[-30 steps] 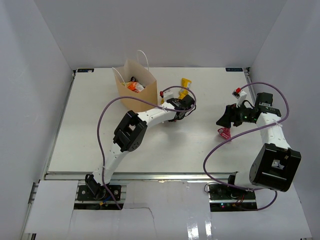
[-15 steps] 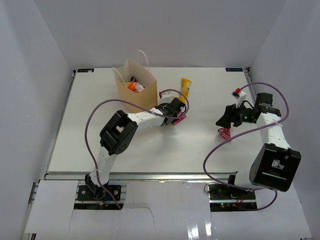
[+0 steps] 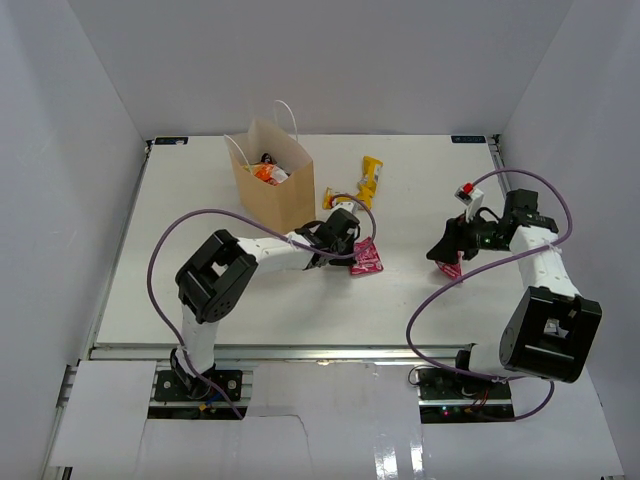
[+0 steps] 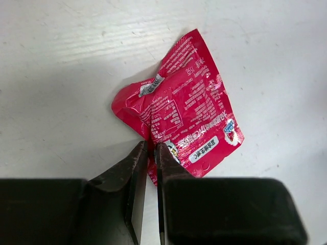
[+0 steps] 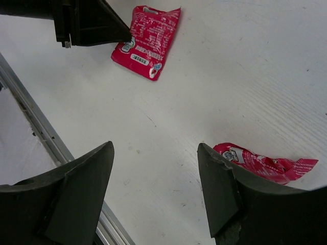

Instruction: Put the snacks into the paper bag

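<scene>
Glossy crinkled foil packet (image 4: 186, 120) on a matt white table (image 4: 61, 76).

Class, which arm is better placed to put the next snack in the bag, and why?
Left. The left gripper is shut on a pink packet, near the bag. The right gripper is open, holding nothing, and farther from the bag.

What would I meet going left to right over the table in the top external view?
paper bag → small yellow packet → pink packet pinched by the left gripper → second pink packet by the right gripper
</scene>
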### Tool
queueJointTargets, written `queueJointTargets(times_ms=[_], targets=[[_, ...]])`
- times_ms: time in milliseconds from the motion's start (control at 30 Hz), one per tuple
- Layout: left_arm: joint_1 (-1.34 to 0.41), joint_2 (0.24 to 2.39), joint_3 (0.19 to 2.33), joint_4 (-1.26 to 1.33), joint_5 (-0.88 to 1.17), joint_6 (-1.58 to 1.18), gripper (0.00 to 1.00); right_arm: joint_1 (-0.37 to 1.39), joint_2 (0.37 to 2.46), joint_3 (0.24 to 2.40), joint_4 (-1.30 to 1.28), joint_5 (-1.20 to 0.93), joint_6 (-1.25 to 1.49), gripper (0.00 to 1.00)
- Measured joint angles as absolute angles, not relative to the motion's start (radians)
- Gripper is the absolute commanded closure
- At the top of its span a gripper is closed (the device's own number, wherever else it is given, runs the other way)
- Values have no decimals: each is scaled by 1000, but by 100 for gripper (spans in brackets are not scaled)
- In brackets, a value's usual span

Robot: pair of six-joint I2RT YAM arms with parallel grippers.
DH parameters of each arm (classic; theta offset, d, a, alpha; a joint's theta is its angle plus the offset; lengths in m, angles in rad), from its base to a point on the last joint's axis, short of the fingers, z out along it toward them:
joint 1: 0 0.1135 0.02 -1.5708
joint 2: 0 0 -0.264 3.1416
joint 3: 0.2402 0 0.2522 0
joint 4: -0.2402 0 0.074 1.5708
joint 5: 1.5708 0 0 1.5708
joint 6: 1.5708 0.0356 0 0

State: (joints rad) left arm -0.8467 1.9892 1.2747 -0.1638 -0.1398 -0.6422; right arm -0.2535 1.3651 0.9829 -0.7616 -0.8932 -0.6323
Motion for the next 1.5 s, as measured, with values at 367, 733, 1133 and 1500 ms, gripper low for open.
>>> queueJointTargets(times_ms=[367,733,1133,1500], targets=[[-848,1901,1159,-64,-35,-612,100,100,1446,922,-574,-741,-260,20],[-848,1858,1074,32,56,-675,100,160,1656,983,-450,-682,151,23],[-848,1856,1022,102,118,-751,100,179,1747,983,-431,-690,270,38],[-848,1855,1022,113,144,-779,100,184,1810,989,-417,-724,302,72]])
